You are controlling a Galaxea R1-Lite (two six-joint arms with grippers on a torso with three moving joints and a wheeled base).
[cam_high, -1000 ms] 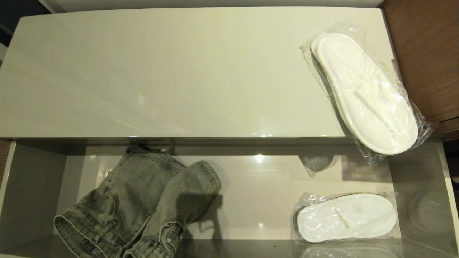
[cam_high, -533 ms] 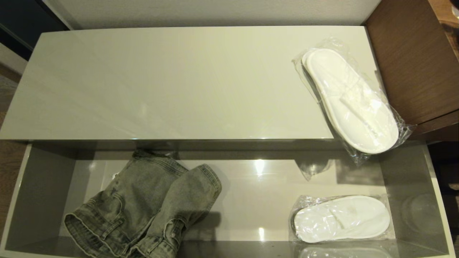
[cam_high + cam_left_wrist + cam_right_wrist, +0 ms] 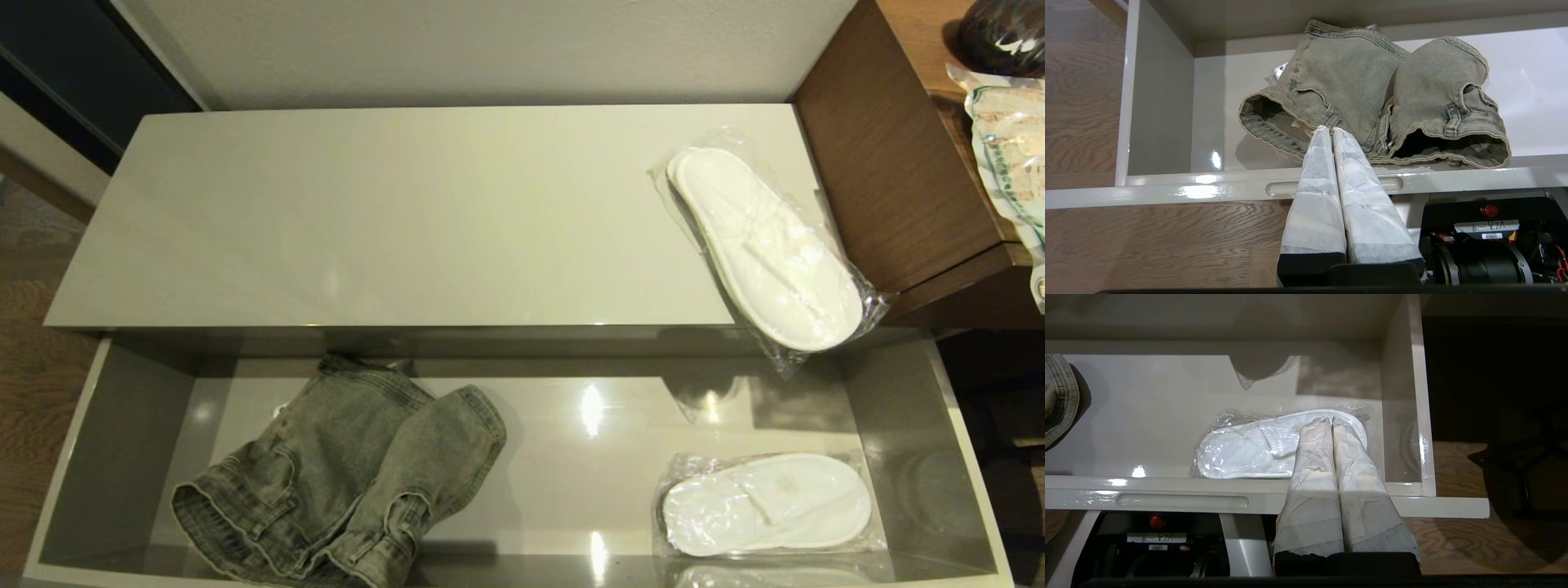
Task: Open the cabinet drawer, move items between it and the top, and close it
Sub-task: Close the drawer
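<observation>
Camera risen; items unmoved. Drawer [image 3: 971, 457] open: denim [image 3: 343, 474], one slipper pack [image 3: 767, 502] inside. Second pack [image 3: 767, 245] overhanging top [image 3: 392, 220], could slip off. Left gripper [image 3: 1332, 130], right gripper [image 3: 1331, 420] closed, empty.

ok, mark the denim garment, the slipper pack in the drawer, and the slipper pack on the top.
denim garment [image 3: 351, 474]: head view, middle of the folded fabric.
slipper pack in the drawer [image 3: 767, 505]: head view, centre of the white slipper.
slipper pack on the top [image 3: 763, 245]: head view, mid-sole.
</observation>
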